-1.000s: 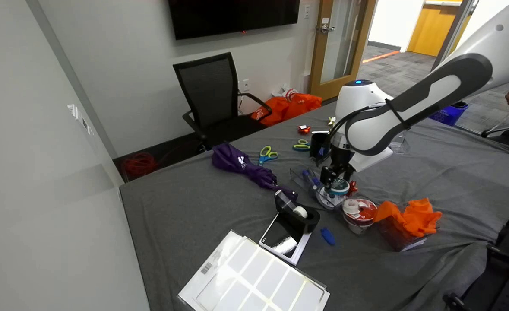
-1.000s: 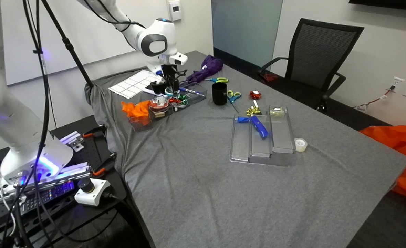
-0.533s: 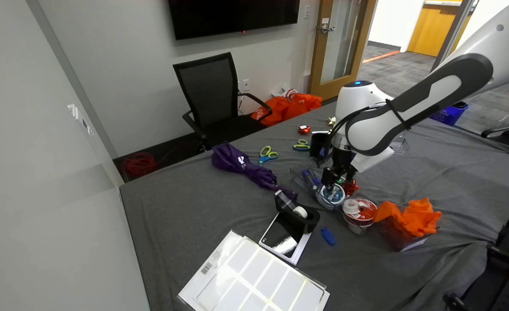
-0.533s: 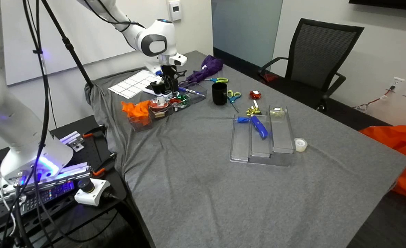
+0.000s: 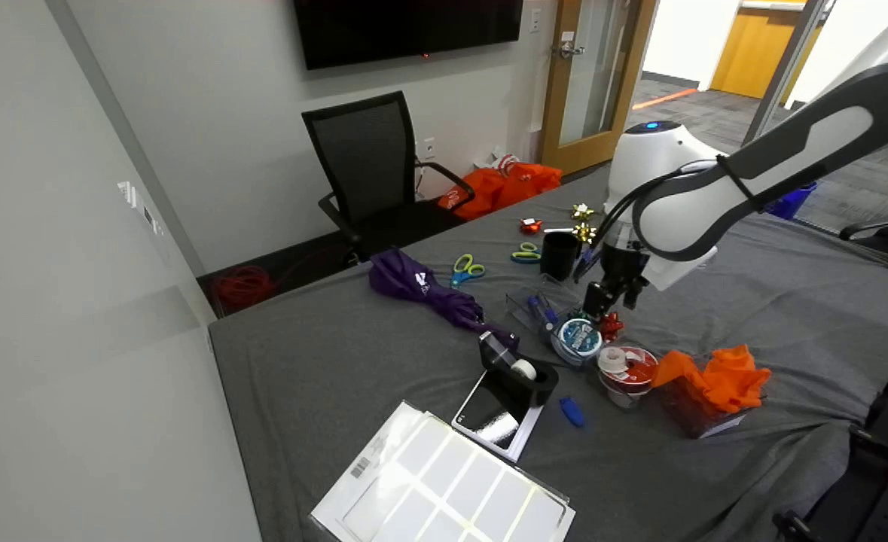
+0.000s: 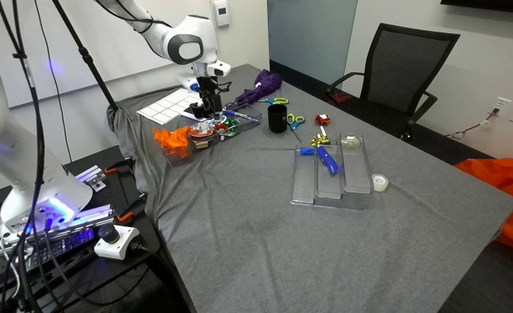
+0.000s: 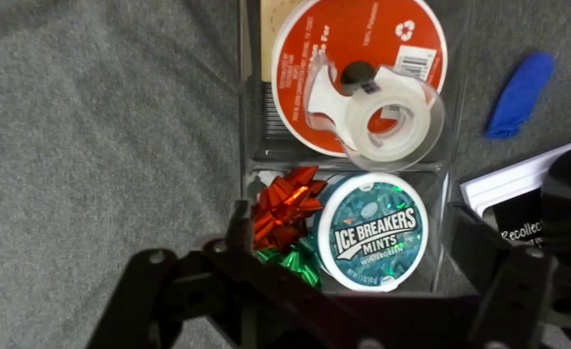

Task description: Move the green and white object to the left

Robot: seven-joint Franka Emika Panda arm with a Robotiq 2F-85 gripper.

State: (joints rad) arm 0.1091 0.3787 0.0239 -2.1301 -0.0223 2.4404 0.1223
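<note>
Near the clear compartment (image 7: pixel 430 194), your gripper (image 7: pixel 350 215) is hanging with its fingers spread, pinching nothing. Inside that compartment, the green and white mint tin (image 7: pixel 373 232), likely your task's object, is resting beside a red bow (image 7: pixel 285 208) and a green bow (image 7: pixel 297 264); in an exterior view you are seeing the fingers still close to it. You are probably finishing: the placing is looking done, leaving only the backing away. Yet no mark is showing where left should end, so you are judging that yourself.
</note>
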